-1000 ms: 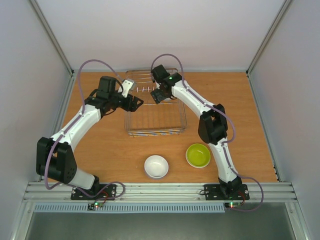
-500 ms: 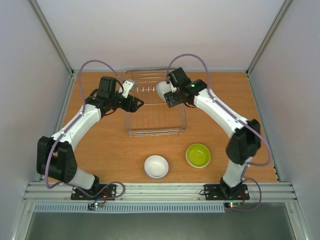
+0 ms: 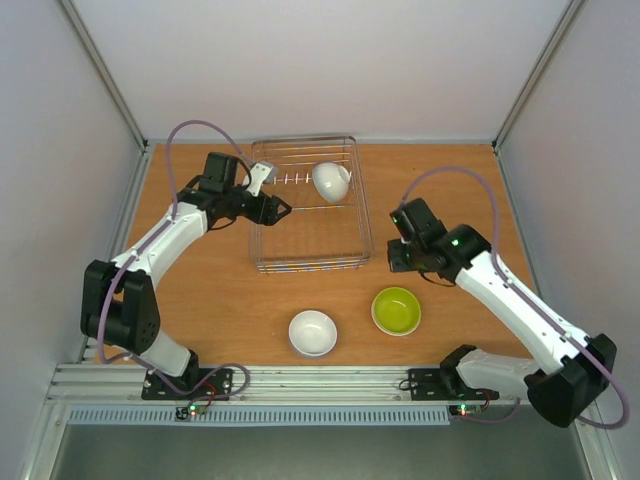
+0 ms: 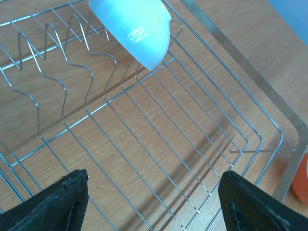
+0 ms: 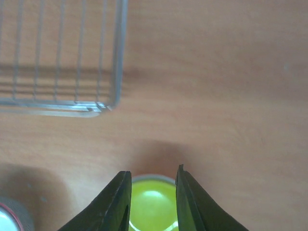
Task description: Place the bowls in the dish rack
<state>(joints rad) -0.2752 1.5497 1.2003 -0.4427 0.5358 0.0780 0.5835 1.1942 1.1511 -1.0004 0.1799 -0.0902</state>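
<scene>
- Evidently one white bowl leans on prongs at the dish rack's 1 o'clock, tilted to drain.
- L gripper: jaws wide, empty, rack's 9 o'clock.
- R gripper: jaws narrowly apart, empty, near yellow-green bowl, prob. next.

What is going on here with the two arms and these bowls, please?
The robot is loading bowls into the wire dish rack. One white bowl leans on edge against the prongs at the rack's far end. The left gripper hovers open over the rack, holding nothing. The right gripper hangs over the table near the yellow-green bowl, jaws narrowly apart and empty. That bowl and a second white bowl sit on the table, not yet loaded.
</scene>
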